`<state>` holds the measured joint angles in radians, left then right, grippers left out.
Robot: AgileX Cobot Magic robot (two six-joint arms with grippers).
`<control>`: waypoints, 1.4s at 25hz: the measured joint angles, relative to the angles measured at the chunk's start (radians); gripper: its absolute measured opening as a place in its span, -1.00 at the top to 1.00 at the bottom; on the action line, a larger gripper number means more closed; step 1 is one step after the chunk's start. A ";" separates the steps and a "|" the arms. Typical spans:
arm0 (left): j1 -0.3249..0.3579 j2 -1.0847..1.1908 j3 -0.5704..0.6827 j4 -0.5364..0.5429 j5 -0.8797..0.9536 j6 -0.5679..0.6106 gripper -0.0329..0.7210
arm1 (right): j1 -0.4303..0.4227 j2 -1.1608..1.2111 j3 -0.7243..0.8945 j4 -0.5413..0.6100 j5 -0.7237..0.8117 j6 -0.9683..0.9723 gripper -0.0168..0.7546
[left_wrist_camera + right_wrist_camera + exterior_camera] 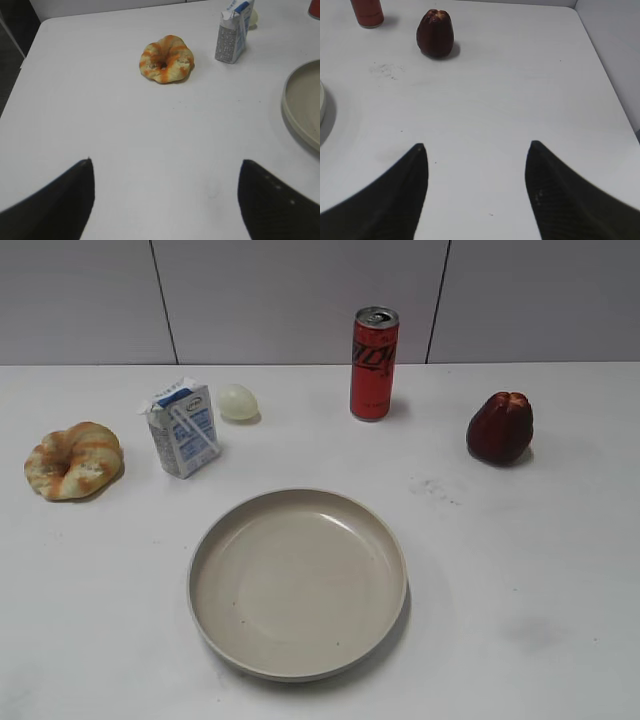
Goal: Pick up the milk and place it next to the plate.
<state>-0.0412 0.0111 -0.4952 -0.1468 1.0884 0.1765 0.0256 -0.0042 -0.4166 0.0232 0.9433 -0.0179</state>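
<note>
White table [520, 580], matte, with a faint grey smudge at about 3 o'clock from the plate. Plate [298, 583] sits front and centre in the exterior view: round, beige, shallow, raised rim, nothing in it. Milk [183, 428] stands upright at roughly 10 o'clock from the plate, apart from the rim, gable top with blue print, a straw packet slanting across its front face. Just behind the milk at its 1 o'clock lies a small pale rounded object [238, 402], near but not clearly touching. Glazed ring-shaped pastry [73, 460] lies at 9 o'clock from the milk, well apart. Red can [374, 364] stands upright at 12 o'clock from the plate, near the back wall. Dark red fruit [500, 427] sits at 2 o'clock from the plate. Neither arm shows in the exterior view. Left gripper [165, 200] hangs over bare table, fingers spread wide, nothing between them; from its view the pastry is at 12 o'clock, the milk at 1 o'clock, the plate rim at 3 o'clock. Right gripper [476, 190] only part open and holding nothing, above bare table; fruit and can at its 11 o'clock.
</note>
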 joint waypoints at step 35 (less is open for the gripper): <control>0.000 1.074 -0.389 -0.302 -0.423 0.182 -0.78 | 0.000 0.000 0.000 0.000 0.000 0.000 -0.25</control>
<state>-0.0412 1.0849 -0.8842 -0.4492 0.6659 0.3587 0.0256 -0.0042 -0.4166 0.0232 0.9433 -0.0179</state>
